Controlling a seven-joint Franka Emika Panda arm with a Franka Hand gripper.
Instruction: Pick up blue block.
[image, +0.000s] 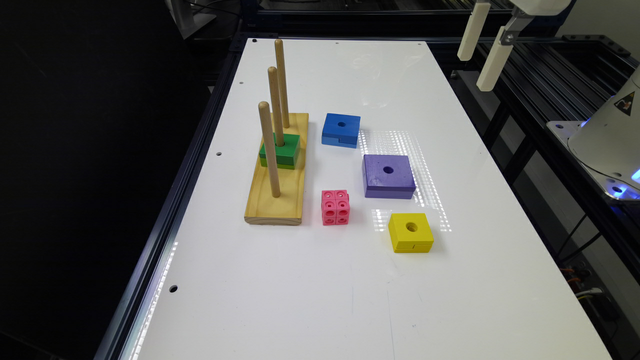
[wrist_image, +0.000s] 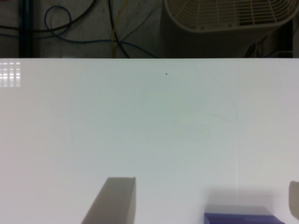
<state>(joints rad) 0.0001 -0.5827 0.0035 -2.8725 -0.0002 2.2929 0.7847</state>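
The bright blue flat square block with a round centre hole (image: 341, 129) is lying flat on the white tabletop (image: 310, 300), its straight side edge facing the camera of the exterior view. It is sitting just beside the pale wooden peg board (image: 277, 185), on that board's exterior-view right, apart from it. The board is carrying three upright wooden pegs (image: 270, 150); a green square block (image: 281, 149) is threaded on the middle peg and resting on a second, lighter green layer.

The larger purple square block with a centre hole (image: 388, 176) is lying near the blue block, closer to the camera and toward the exterior view's right, not touching it. A small pink cube with studded faces (image: 335, 207) is standing in front of the purple block's near left corner. A yellow square block with a centre hole (image: 410, 232) is lying nearest the camera.

The white gripper (image: 482, 45) is hanging high over the far right edge of the table, well apart from the blue block and touching nothing. Its two pale fingers (image: 494, 60) are standing spread with a clear gap between them; the end effector is released. In the wrist view, both fingers are showing above bare tabletop, with a dark blue-purple block edge (wrist_image: 243, 218) at the frame border; which block it is cannot be told.
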